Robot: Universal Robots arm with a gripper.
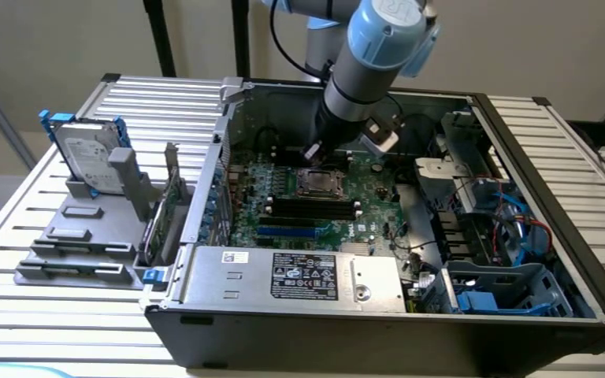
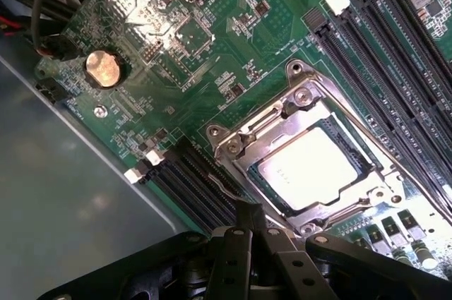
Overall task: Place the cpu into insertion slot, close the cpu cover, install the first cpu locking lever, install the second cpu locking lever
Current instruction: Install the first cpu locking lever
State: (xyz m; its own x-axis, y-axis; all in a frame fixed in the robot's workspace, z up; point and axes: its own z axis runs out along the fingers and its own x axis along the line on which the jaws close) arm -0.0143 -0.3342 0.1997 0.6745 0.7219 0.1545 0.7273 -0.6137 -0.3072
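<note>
I hover the gripper just beside the closed cpu cover, cpu seated in the insertion slot; its grip I cannot tell; a slip could gouge the motherboard.

The pale silvery cpu lies flat in the black-rimmed insertion slot, the metal cpu cover lowered around it.

cpu lies in insertion slot, beside memory slots.
</note>
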